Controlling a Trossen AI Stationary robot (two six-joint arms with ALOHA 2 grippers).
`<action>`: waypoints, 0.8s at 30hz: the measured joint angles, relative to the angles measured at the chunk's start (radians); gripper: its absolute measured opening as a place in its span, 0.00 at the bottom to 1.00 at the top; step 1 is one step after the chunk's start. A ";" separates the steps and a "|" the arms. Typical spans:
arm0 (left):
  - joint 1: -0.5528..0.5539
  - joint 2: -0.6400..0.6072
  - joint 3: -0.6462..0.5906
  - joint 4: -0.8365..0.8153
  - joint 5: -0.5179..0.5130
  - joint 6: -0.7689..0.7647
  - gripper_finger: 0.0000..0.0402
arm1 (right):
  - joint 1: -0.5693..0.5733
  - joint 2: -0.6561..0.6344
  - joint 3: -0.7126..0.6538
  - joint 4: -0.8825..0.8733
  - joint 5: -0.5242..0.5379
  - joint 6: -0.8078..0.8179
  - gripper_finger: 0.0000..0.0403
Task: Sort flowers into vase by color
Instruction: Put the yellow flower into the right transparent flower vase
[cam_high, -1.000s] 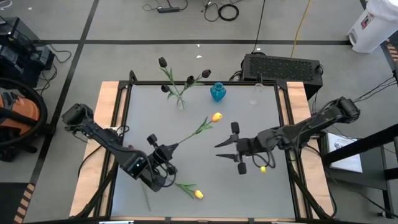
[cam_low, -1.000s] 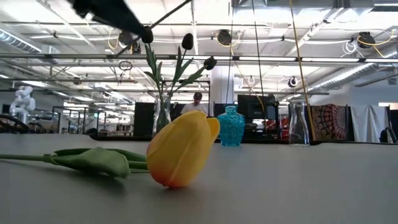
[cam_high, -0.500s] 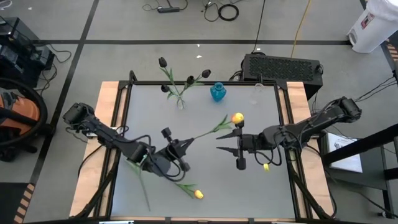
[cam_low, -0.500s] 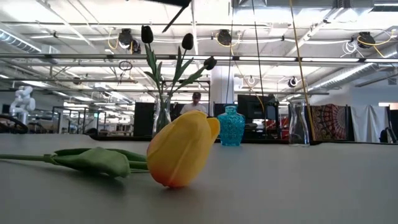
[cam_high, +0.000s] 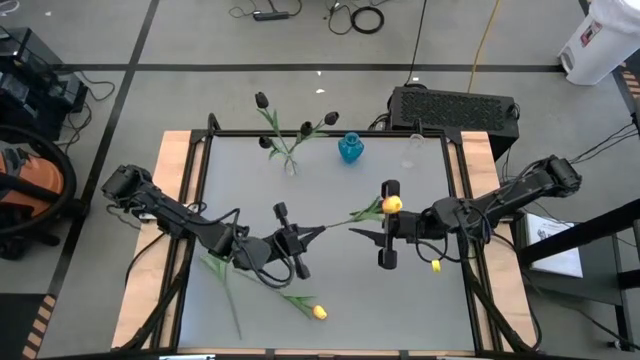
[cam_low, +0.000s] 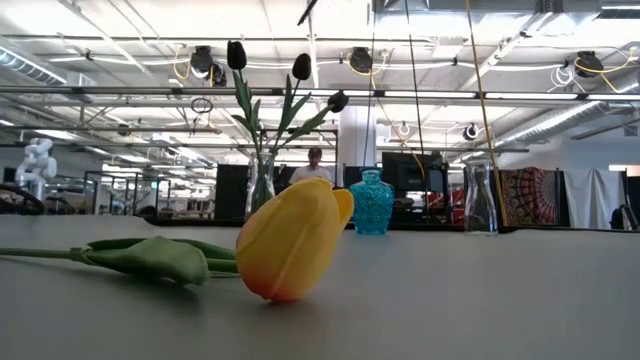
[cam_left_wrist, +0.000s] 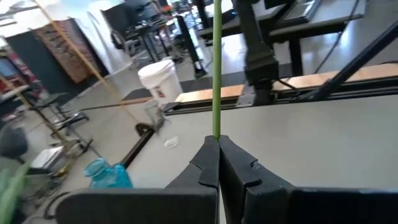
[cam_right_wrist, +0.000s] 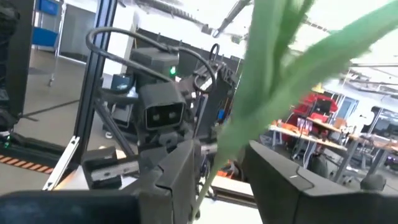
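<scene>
Yellow, with a long green stem, the held tulip (cam_high: 392, 204) hangs above the middle of the table (cam_high: 420, 300) — its stem runs from the left gripper (cam_high: 318, 229), clenched on the stem's end, slanting up toward the head, which sits at the right gripper (cam_high: 385, 222). That gripper's fingers stand part-way apart on either side of the stem just below the head, and we see leaves passing between them in the right wrist view; whether they actually press the stem we cannot tell. In the left wrist view the stem (cam_left_wrist: 216, 74) rises straight out of the closed fingertips and its head is cut off at the frame's edge.

A second yellow tulip (cam_high: 318, 312) lies on the grey tabletop near the front edge, stem pointing toward the left arm; in the low view its head fills the foreground. Something small and yellow (cam_high: 436, 266) shows under the right arm, too hidden to name.

Along the far edge stand a clear vase (cam_high: 290, 165) holding four black tulips (cam_high: 262, 100), a blue vase (cam_high: 349, 148) and an empty clear vase (cam_high: 409, 152). Beyond the table we see a workshop hall, with a person (cam_low: 316, 165) behind the vases.
</scene>
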 joint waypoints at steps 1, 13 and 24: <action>0.005 0.000 0.000 0.000 0.017 0.000 0.00 | 0.000 0.000 0.000 0.005 0.000 -0.001 0.34; 0.029 0.000 0.000 0.010 0.101 -0.008 0.00 | 0.000 0.000 0.000 0.019 -0.002 -0.008 0.33; 0.029 0.000 0.000 0.000 0.101 -0.008 0.00 | 0.000 0.000 0.000 0.010 -0.003 -0.011 0.11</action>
